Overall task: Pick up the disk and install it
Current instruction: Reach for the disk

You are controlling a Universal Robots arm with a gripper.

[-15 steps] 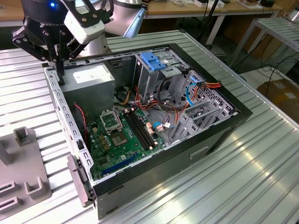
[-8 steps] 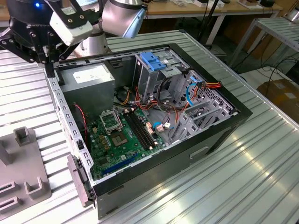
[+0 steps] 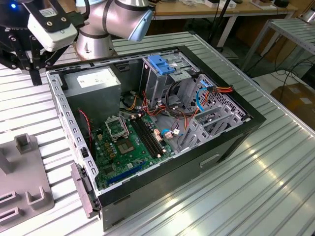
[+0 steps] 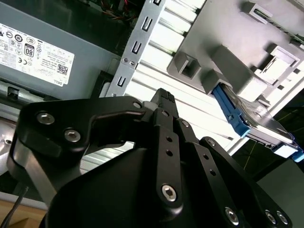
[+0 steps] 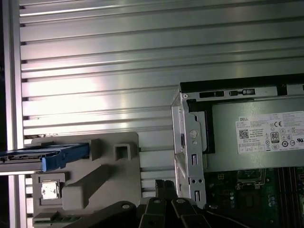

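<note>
The ribbed metal table (image 3: 275,187) carries an open computer case (image 3: 221,150), lying on its side with the board and cables showing. Inside it, a grey power supply (image 3: 93,83) fills one corner. A drive cage topped by a blue bracket (image 3: 162,64) stands further along, with loose cables around it.

Beside the case, on the exterior view's left, a grey fixture (image 5: 109,175) sits on the table. The disk (image 5: 47,156) stands on edge in this fixture, blue carrier outward, well apart from the case and not yet picked up.

In the second wrist view the tool (image 4: 163,97) hangs above the table between the fixture and the case's corner by the power supply. Its fingers look closed together with nothing between them, and it touches neither the disk nor the case.

The risks, as I judge them:
- A closed tool brought down on the disk would knock or tip it in its slot rather than grip it.
- A grip that lands off-centre, or only on the plastic carrier, could let the disk tilt or slip.
- The case's bare metal edge is near the tool and could be struck.
- The cables by the cage could snag the disk on its way in.
</note>
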